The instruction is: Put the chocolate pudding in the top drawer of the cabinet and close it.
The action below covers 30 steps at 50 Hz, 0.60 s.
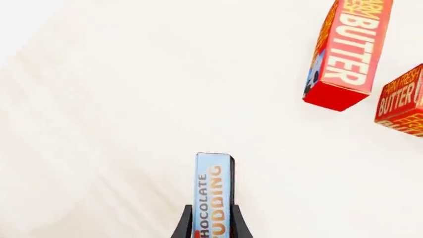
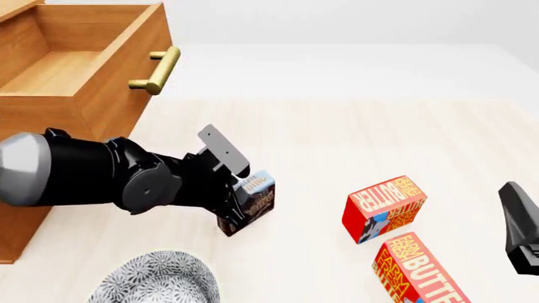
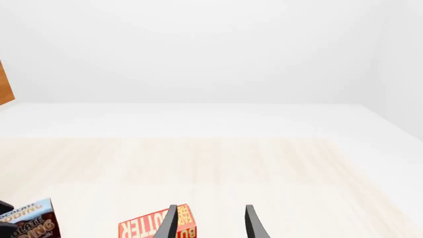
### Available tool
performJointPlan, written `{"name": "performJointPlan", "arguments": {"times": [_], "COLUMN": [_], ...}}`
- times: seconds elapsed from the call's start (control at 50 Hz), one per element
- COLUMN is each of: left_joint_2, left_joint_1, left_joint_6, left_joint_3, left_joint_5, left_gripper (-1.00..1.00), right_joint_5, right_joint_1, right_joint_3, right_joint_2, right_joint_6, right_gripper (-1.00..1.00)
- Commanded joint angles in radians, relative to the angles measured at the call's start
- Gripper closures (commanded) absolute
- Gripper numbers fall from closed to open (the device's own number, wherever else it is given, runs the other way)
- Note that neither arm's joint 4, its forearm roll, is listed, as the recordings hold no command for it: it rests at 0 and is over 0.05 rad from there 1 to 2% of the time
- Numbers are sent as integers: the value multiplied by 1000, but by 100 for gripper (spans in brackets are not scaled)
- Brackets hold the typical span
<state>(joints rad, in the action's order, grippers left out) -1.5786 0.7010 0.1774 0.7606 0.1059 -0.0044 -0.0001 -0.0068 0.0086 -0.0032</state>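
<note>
Two dark fingers of my left claw [image 1: 211,223] pinch the chocolate pudding [image 1: 213,191] edge-on in the left wrist view, so I judge the carry underway. From the front, that arm reaches low across the counter [image 2: 337,139] with the box held just above it; next comes a lift leftward into the top drawer [image 2: 76,69], which stands open. Right wrist view: my right claw [image 3: 210,223] hangs spread and empty over a butter box [image 3: 155,225].

I see an orange-brown wooden cabinet [image 2: 50,120] with matt grain and a shiny brass bar handle [image 2: 156,71]. My pale wood-grain table [image 2: 337,139] looks smooth; the red-orange printed card butter boxes [image 2: 385,208] look faintly glossy.
</note>
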Motion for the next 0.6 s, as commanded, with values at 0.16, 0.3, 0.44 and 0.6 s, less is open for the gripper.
{"name": "performJointPlan", "arguments": {"times": [0.16,0.3,0.44,0.6], "left_joint_2": [124,177,241,291], "left_joint_1": [32,-3,2,22], "left_joint_6": [-21,35,41,55], "left_joint_3": [41,25,47,73], "left_joint_5": [115,138,184,231], "left_gripper": [100,100,100,100], "right_joint_5": [1,1,1,1], "right_joint_1": [0,0,0,0], "right_joint_3": [1,1,1,1], "right_joint_2": [-1,-2,-1,-1], "right_joint_6": [0,0,0,0], "right_gripper": [-100,-100,-100,-100]}}
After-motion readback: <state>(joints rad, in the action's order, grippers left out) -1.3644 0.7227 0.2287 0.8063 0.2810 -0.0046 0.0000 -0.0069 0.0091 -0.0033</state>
